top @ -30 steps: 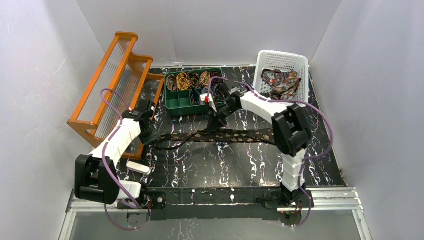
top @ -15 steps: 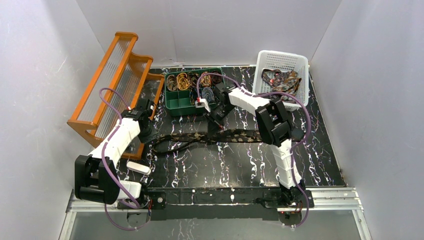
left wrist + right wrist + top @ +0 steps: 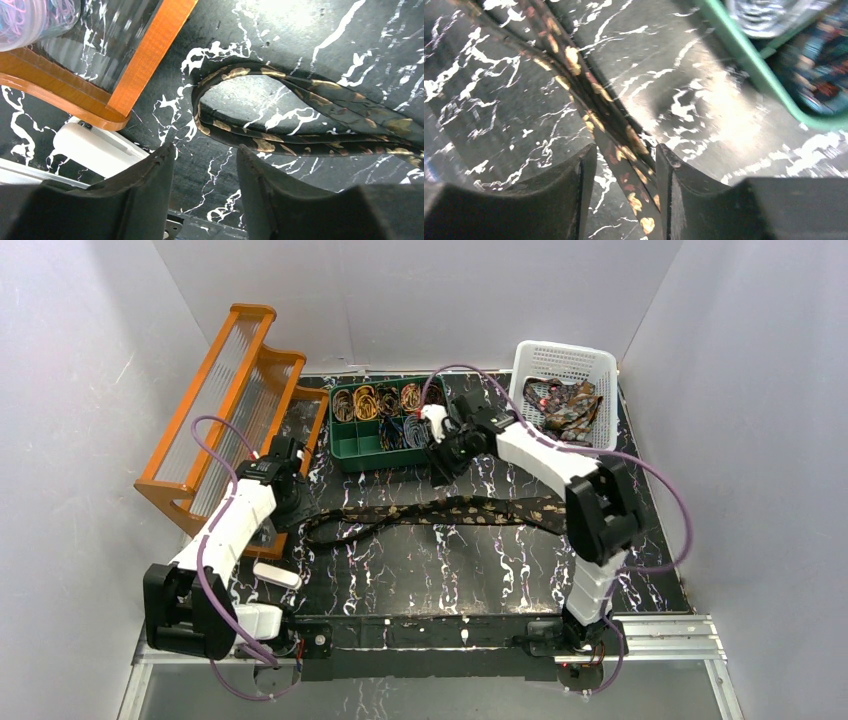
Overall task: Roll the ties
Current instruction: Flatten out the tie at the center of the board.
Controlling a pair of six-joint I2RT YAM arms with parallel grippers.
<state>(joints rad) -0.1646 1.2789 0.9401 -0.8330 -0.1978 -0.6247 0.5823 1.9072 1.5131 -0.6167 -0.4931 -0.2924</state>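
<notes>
Tie (image 3: 440, 512): lies limp on black tabletop (image 3: 400, 560), looped end just ahead of L gripper (image 3: 205, 150) fingertips, mid-length running below gap btwn R gripper (image 3: 624, 150) fingertips. Both sets of jaws partly open, gripping nothing, no contact w/ fabric.
</notes>
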